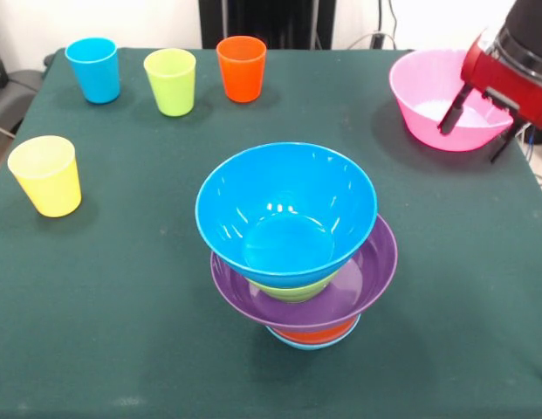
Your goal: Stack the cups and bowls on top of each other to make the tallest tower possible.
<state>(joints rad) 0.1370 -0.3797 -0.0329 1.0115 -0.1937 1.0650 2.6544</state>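
The tower [301, 262] stands at the table's middle front: a light-blue bowl lowest, an orange bowl [316, 333], the wide purple bowl [340, 292], a green bowl [292, 291] and the deep blue bowl [286, 214] on top. The large pink bowl [432, 87] sits at the back right. My gripper [477, 133] is open over the pink bowl's right rim, one finger [453, 109] inside the bowl, the other outside. The blue cup [93, 70], lime green cup [171, 81] and orange cup [241, 68] stand in a row at the back left. The yellow cup [46, 175] stands at the left.
The green table [122, 305] ends at a black pedestal [266, 19] at the back. Cables lie beyond the back right corner.
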